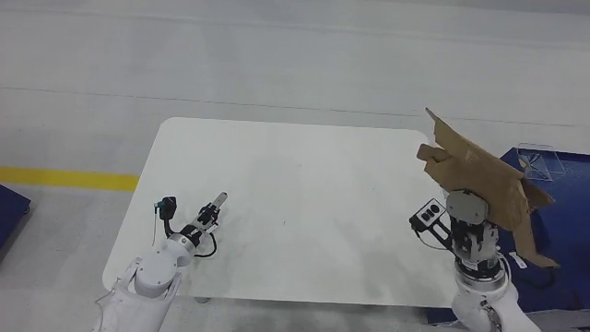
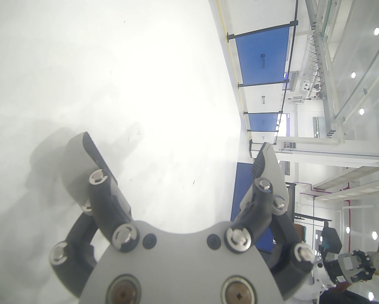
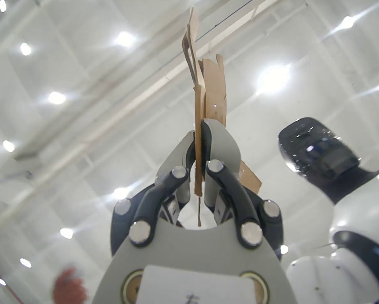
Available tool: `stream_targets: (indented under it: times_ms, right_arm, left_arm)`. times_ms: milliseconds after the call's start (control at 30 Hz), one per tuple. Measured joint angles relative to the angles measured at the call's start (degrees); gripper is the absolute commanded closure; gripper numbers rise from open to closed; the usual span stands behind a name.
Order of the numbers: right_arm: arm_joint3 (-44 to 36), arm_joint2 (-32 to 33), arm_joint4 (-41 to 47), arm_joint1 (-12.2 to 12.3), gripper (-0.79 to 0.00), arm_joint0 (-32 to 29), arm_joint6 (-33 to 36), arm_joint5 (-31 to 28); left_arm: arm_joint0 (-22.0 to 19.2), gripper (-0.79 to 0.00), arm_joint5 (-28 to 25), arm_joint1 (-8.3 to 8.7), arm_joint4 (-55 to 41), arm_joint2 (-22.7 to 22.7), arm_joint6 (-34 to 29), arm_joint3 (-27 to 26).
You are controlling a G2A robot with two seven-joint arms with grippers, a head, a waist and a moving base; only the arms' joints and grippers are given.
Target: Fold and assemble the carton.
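A flat, unfolded brown carton [image 1: 484,184] is held up in the air over the table's right edge. My right gripper [image 3: 198,129] is shut on the carton [image 3: 213,93], pinching its thin edge between both fingers, and the sheet stands edge-on above them. In the top view the right gripper [image 1: 467,210] sits under the carton at the table's front right corner. My left gripper [image 2: 176,150] is open with nothing between its fingers, low over the white table [image 2: 81,64]. From above, the left gripper [image 1: 218,201] lies near the table's front left.
The white table [image 1: 304,212] has bare surface across its middle. A blue bin [image 1: 562,231] with a clear plastic stand [image 1: 542,159] is off the table's right side. Blue panel barriers [image 2: 260,55] stand far across the floor.
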Motion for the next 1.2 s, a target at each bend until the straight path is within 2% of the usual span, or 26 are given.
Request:
stream_targets:
  times_ms: [67,200,267,400,433,533,633,700,767,867,1067,1200]
  right_arm:
    - [1.61,-3.11,3.36,-0.26,0.0,0.38,-2.55,6.48]
    - [4.92,-9.45,10.02,-0.9,0.0,1.31,-8.02,15.8]
    - [6.11,-11.86,13.0,-1.27,0.0,2.08,-10.35,18.11]
    - [6.11,-11.76,13.68,-1.69,0.0,3.48,-11.71,16.45]
    - [5.6,-10.73,12.52,-1.71,0.0,3.74,-11.25,15.11]
    - [2.41,-5.52,1.88,-1.65,0.0,3.31,-6.97,7.04]
    - [-0.87,0.29,-13.86,-1.49,0.0,1.2,0.48,-4.3]
    - [-2.4,3.82,-24.9,-1.41,0.0,-0.59,4.82,-14.05]
    - [-3.05,6.21,-35.71,-1.36,0.0,-2.26,8.03,-23.46]
    - [-1.42,7.78,-46.17,-1.45,0.0,-3.54,9.28,-32.89]
    - [7.18,5.17,-55.85,-2.08,0.0,-0.9,5.59,-42.38]
    - [12.2,3.28,-60.17,-2.41,0.0,1.83,4.0,-45.63]
  left_arm:
    - [0.0,-0.785,0.0,0.0,0.0,0.0,0.0,0.0]
    - [0.0,-0.785,0.0,0.0,0.0,0.0,0.0,0.0]
    - [0.0,-0.785,0.0,0.0,0.0,0.0,0.0,0.0]
    - [0.0,-0.785,0.0,0.0,0.0,0.0,0.0,0.0]
    - [0.0,-0.785,0.0,0.0,0.0,0.0,0.0,0.0]
    - [0.0,-0.785,0.0,0.0,0.0,0.0,0.0,0.0]
    - [0.0,-0.785,0.0,0.0,0.0,0.0,0.0,0.0]
    - [0.0,-0.785,0.0,0.0,0.0,0.0,0.0,0.0]
    - [0.0,-0.785,0.0,0.0,0.0,0.0,0.0,0.0]
    - [0.0,-0.785,0.0,0.0,0.0,0.0,0.0,0.0]
    - [0.0,-0.785,0.0,0.0,0.0,0.0,0.0,0.0]
    - [0.0,-0.785,0.0,0.0,0.0,0.0,0.0,0.0]
